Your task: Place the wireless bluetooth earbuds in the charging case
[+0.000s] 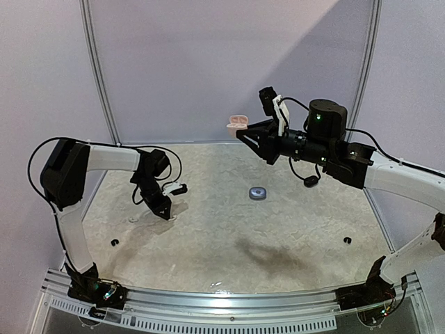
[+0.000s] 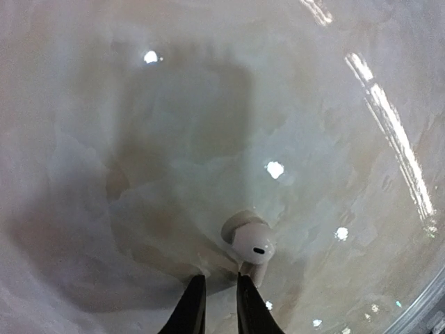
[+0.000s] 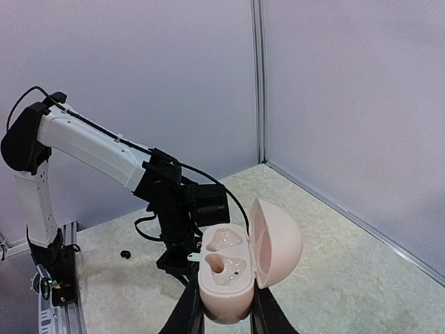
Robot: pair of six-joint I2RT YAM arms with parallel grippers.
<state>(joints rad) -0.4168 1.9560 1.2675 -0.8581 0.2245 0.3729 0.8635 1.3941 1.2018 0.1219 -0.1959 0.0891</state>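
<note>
Status: nothing seated yet.

Left gripper (image 2: 219, 278) is down at the table (image 1: 278, 229), jaws narrowly apart with nothing between them as far as its wrist view shows. The white earbud (image 2: 252, 242) lies on the surface just ahead of the tips and slightly off to the right-hand finger's side. Its stem end runs back close beside that fingertip; I can't tell if they touch. The bud is not gripped.

Right gripper (image 3: 226, 313) is raised well above the table, clamped on the lower shell of the pink charging case (image 3: 224, 278). The lid (image 3: 278, 243) is swung open to the side, with the wells facing up and away from the fingers. Both wells look empty.

A grey case (image 1: 259, 193) sits on the table below and ahead of the right gripper, untouched. Two small dark specks (image 1: 115, 242) (image 1: 346, 240) lie near the table edges, too small to identify.

My read:
- Done: the case is held and opened.
- Left: grasp the white bud, carry it across to the case, seat it, then its mate.
- The jaws need shifting sideways to straddle the bud first.
- The bud is small and smooth, so expect it to skid on the glossy surface.
</note>
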